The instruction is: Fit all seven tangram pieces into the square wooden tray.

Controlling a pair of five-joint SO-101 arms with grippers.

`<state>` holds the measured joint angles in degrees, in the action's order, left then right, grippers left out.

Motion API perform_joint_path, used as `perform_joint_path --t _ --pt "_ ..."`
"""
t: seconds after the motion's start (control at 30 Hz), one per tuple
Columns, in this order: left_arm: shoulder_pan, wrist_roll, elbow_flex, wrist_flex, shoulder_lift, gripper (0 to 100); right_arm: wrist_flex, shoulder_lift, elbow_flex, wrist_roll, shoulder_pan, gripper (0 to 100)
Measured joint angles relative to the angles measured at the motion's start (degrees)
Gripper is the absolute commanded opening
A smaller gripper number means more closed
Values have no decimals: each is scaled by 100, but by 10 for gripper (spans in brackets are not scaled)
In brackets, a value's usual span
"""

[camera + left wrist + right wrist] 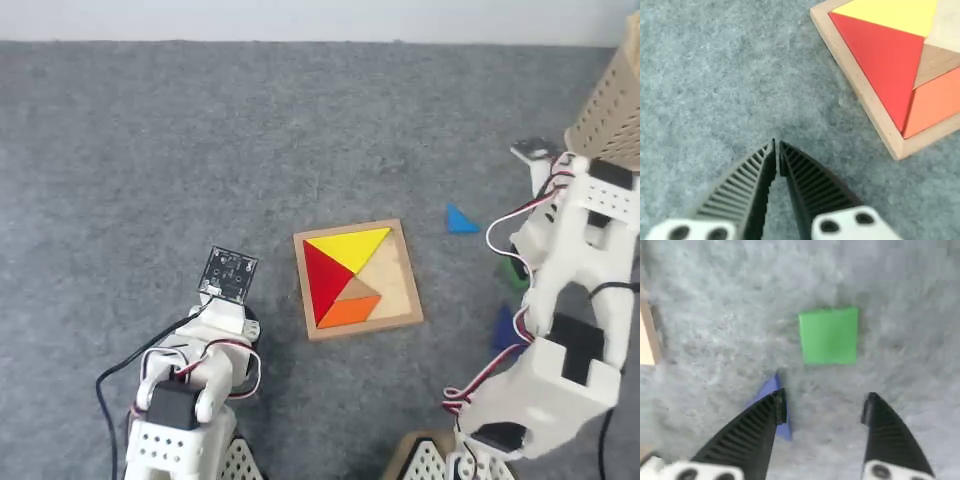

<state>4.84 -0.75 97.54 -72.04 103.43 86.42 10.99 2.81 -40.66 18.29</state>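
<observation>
The square wooden tray [412, 303] lies mid-table and holds a yellow triangle [350, 246], a red triangle [325, 283] and an orange piece [349, 312]. The tray's corner [875, 117] with the red triangle [885, 62] shows in the left wrist view. My left gripper [777, 146] is shut and empty over the carpet beside that corner. My right gripper [824, 401] stands open above the carpet right of the tray, just short of a green square [829, 335], with a blue piece [771, 390] by one finger. A small light-blue triangle [459, 220] lies further back.
Grey carpet covers the table. A perforated tan box [612, 105] stands at the far right edge. A dark-blue piece [503, 328] peeks out from under the right arm [560, 330]. Open carpet lies left of and behind the tray.
</observation>
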Motion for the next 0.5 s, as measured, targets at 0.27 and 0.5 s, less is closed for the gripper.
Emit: perform_joint_path --t 0.27,0.5 --pt "0 0 0 0 0 12 -62 1213 -695 -501 -70 279" --pt "0 0 0 0 0 12 -246 2092 -932 -703 -88 275"
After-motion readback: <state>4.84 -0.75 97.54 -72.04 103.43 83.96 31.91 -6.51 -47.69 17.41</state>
